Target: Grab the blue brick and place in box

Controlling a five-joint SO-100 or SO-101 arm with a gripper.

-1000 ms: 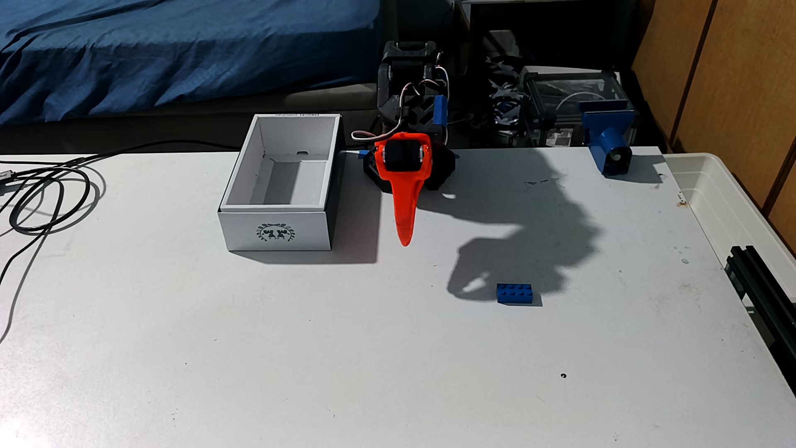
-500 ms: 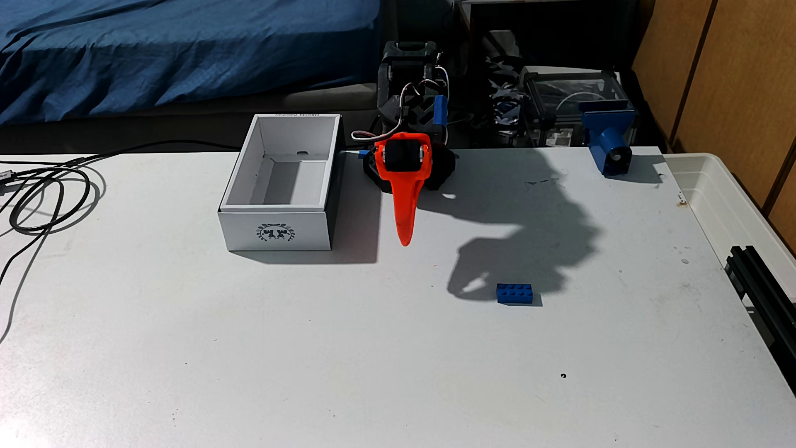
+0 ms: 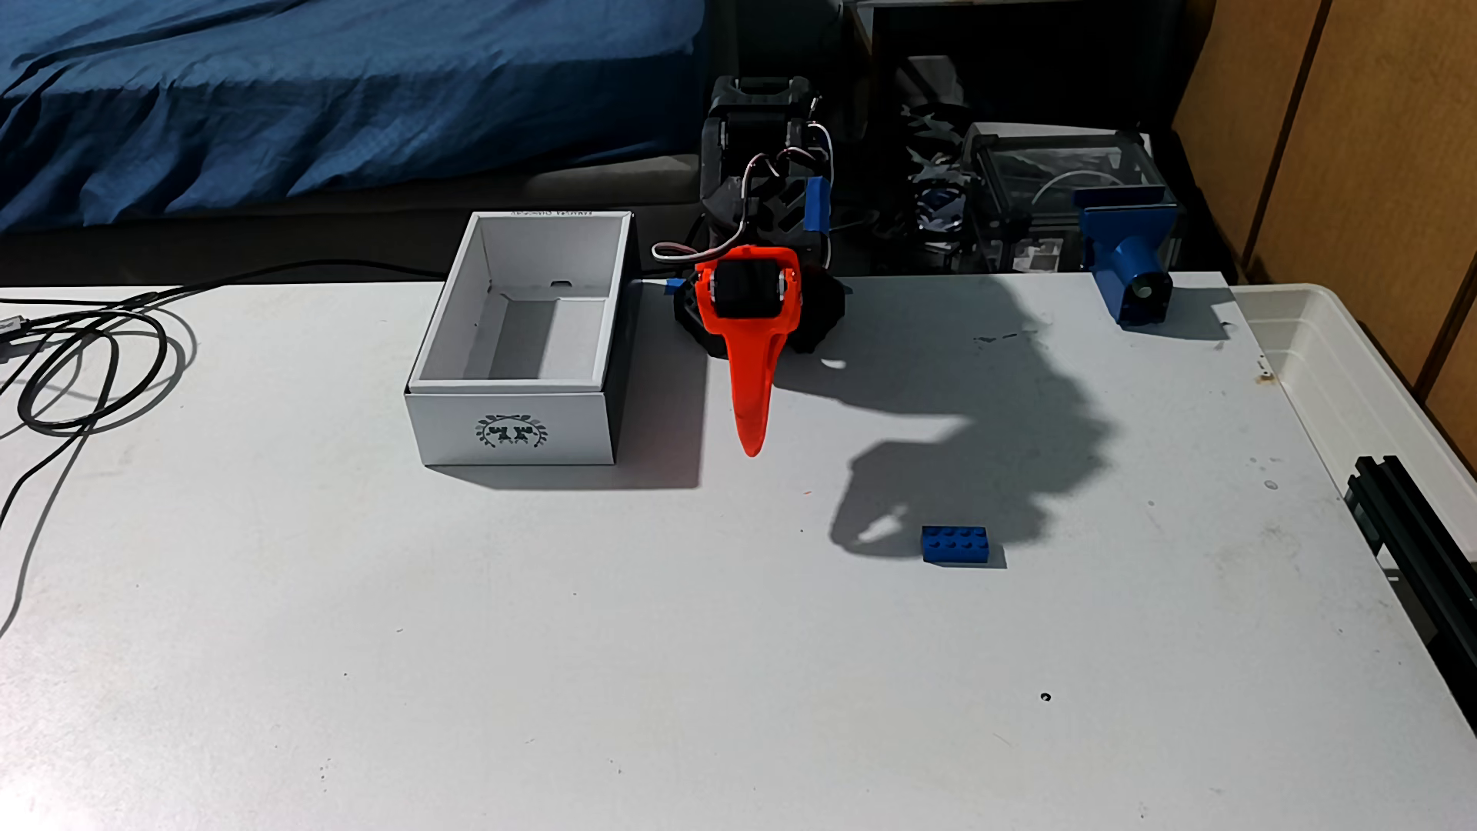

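on box (image 3: 511,343) front, wreath emblem (image 3: 511,432)

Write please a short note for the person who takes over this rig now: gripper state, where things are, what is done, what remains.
Gripper: orange, pointing down over the table, beside the box; jaws look shut, holding nothing.
Brick: flat on the table, right of the gripper in the fixed view, untouched.
Box: open, nothing visible inside.
Done: nothing yet.
Left: reach the brick, grab it, carry it to the box, release.
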